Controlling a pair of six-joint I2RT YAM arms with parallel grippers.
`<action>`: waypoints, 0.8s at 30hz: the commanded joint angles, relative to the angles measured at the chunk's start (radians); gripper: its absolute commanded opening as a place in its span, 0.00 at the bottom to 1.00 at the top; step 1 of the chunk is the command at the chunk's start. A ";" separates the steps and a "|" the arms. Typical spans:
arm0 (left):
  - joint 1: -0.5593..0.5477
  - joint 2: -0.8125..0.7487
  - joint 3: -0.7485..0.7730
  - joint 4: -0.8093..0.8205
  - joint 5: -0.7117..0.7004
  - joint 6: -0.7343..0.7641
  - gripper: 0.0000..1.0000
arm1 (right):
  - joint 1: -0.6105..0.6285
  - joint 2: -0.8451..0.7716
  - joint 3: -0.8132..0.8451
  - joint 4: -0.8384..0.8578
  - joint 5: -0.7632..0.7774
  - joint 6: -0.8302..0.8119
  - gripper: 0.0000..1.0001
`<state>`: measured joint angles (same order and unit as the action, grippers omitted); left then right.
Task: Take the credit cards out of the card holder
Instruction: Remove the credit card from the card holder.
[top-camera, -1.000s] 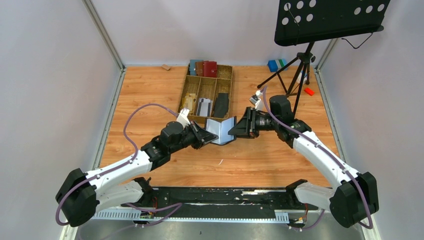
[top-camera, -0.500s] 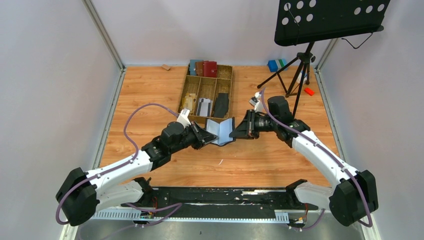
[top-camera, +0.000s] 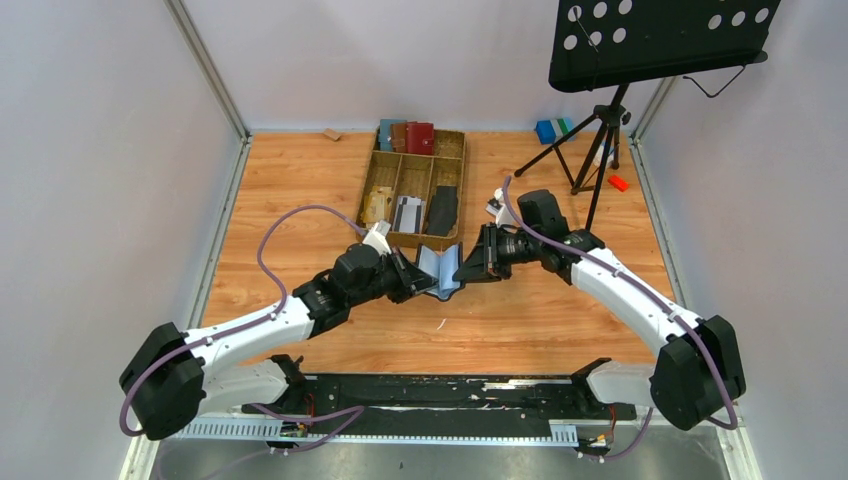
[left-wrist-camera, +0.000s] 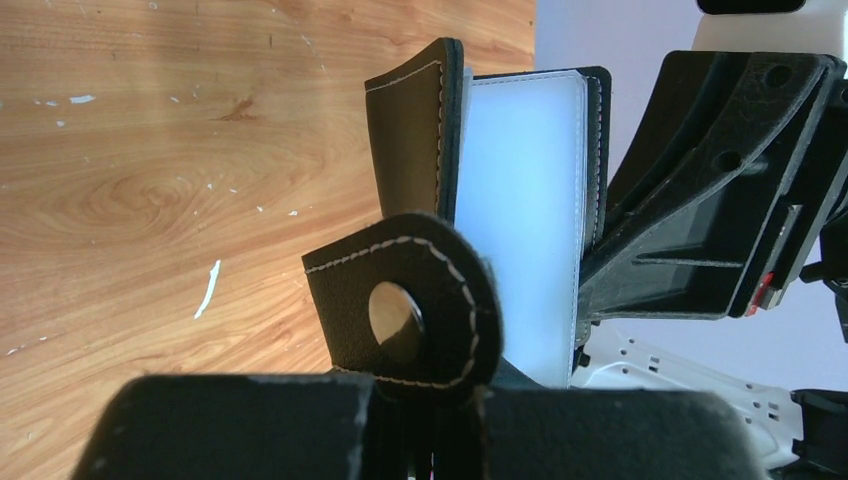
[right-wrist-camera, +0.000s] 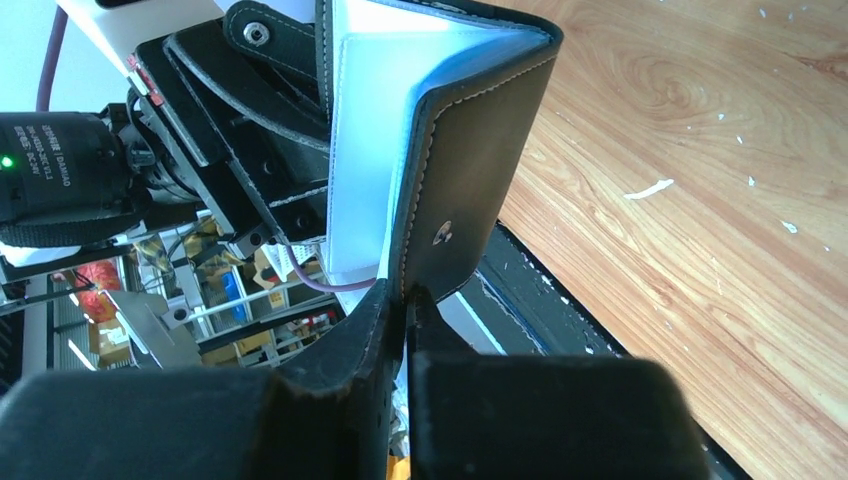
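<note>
The black card holder (top-camera: 441, 272) hangs half folded above the table's middle, held between both grippers. My left gripper (top-camera: 418, 279) is shut on its left cover beside the snap tab (left-wrist-camera: 405, 305). My right gripper (top-camera: 463, 268) is shut on the edge of its right cover (right-wrist-camera: 470, 170). Pale blue-white sleeve pages (left-wrist-camera: 520, 200) show between the covers, also in the right wrist view (right-wrist-camera: 365, 150). I cannot make out a separate card in them. A few whitish-grey cards (top-camera: 407, 213) lie in a tray compartment behind.
A wooden divided tray (top-camera: 372, 180) stands behind the holder, with red, brown and blue wallets (top-camera: 407, 137) and a long black flat piece (top-camera: 443, 208). A music stand tripod (top-camera: 590, 150), a blue block (top-camera: 546, 130) and a small red item (top-camera: 618, 183) are at back right.
The two grippers have come down a little. The card holder has folded slightly, to a narrower V.
</note>
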<state>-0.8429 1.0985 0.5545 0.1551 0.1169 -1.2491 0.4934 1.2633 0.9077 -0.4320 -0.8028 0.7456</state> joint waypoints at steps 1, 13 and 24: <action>-0.013 -0.036 0.062 0.093 0.014 0.007 0.01 | 0.015 0.018 0.041 -0.041 0.024 -0.040 0.00; -0.012 -0.007 0.167 -0.243 0.037 0.121 0.85 | 0.015 -0.001 0.052 -0.109 0.068 -0.078 0.00; -0.012 0.038 0.098 -0.027 0.112 0.052 0.96 | 0.034 -0.027 0.024 0.048 -0.051 -0.026 0.00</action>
<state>-0.8513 1.1210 0.6228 0.0795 0.2062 -1.2068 0.5076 1.2716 0.9173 -0.4877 -0.7834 0.7052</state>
